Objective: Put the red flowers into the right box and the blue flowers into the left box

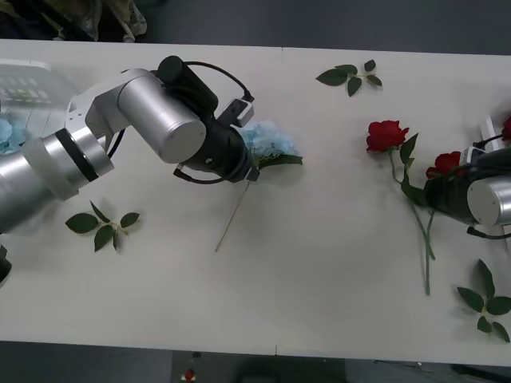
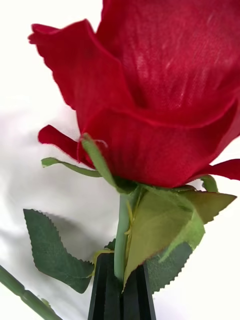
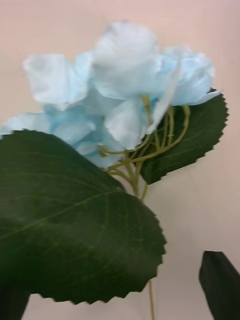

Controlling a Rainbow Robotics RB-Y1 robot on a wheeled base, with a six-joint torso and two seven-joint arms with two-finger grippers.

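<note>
A pale blue flower [image 1: 270, 141] lies on the white table, its thin stem running toward the front edge. My left gripper [image 1: 250, 166] is down at the base of its bloom and stands open. One black finger [image 3: 220, 282] shows beside the blue flower [image 3: 125, 95], whose big leaf hides the other finger. My right gripper [image 2: 121, 292] is shut on the stem of a red flower [image 2: 165, 100] just under the bloom, at the table's right edge [image 1: 445, 163]. A second red flower [image 1: 386, 134] lies on the table to its left. The left box [image 1: 24, 84] holds a blue bloom.
Loose leaf sprigs lie at the back middle [image 1: 351, 76], the front left [image 1: 104, 225] and the front right [image 1: 485, 307]. A bit of the right box [image 1: 487, 128] shows at the right edge with some red beside it. The lying rose's stem [image 1: 427, 263] runs forward.
</note>
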